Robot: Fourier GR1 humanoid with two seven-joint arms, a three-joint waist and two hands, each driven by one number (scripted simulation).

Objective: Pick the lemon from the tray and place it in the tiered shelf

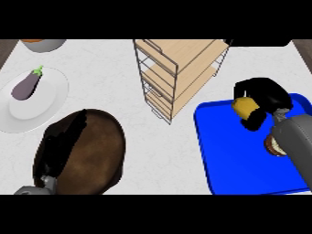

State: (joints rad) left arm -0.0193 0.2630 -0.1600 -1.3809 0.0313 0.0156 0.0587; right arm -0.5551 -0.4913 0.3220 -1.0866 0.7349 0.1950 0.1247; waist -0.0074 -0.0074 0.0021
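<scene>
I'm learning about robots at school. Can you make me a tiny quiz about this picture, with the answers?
1. True or false: the lemon is lying on the white plate.
2. Which thing is on the white plate? A) an eggplant B) a carrot C) a banana
3. Fill in: the right hand is over the ____ tray.

Key
1. False. The right hand's fingers curl round the lemon, above the tray.
2. A.
3. Blue. The wooden tiered shelf stands just left of that tray, and the left hand rests over a brown bowl.
</scene>
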